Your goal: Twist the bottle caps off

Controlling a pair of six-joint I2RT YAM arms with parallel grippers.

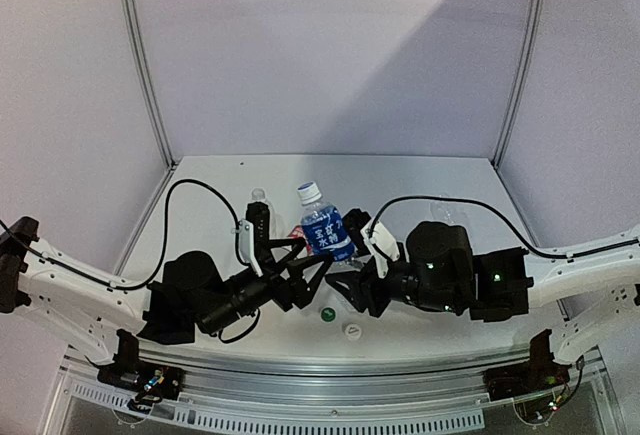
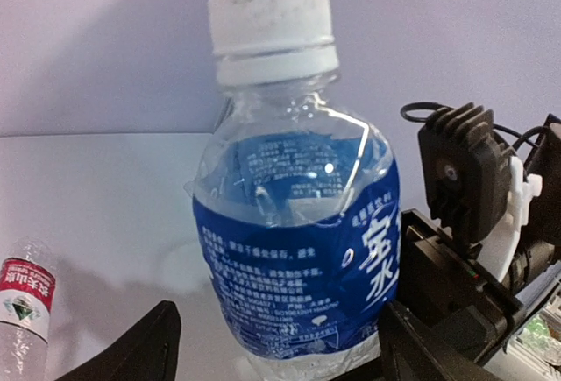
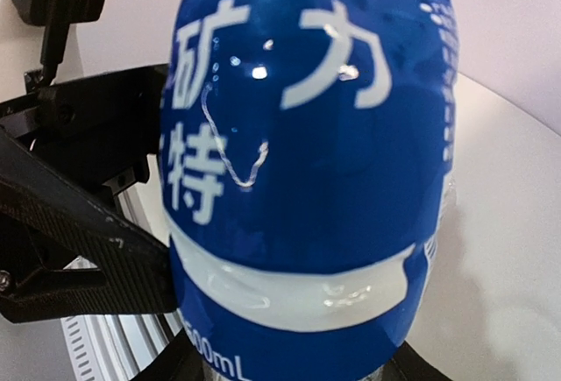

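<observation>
Your right gripper (image 1: 346,255) clamps the thin, crushable bottle (image 1: 325,227) low; left gripper (image 2: 276,342) gapes; pinch the white cap (image 2: 273,22) gently.

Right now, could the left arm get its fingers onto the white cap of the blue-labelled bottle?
Probably yes. The white cap stands bare atop the blue-labelled bottle, which the right gripper holds by the label. The left gripper is open, its fingers flanking the bottle's body, so it would have to rise.

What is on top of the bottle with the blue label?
A white cap sits on the blue-label bottle, screwed on. It covers the bottle's mouth, which cannot be seen.
</observation>
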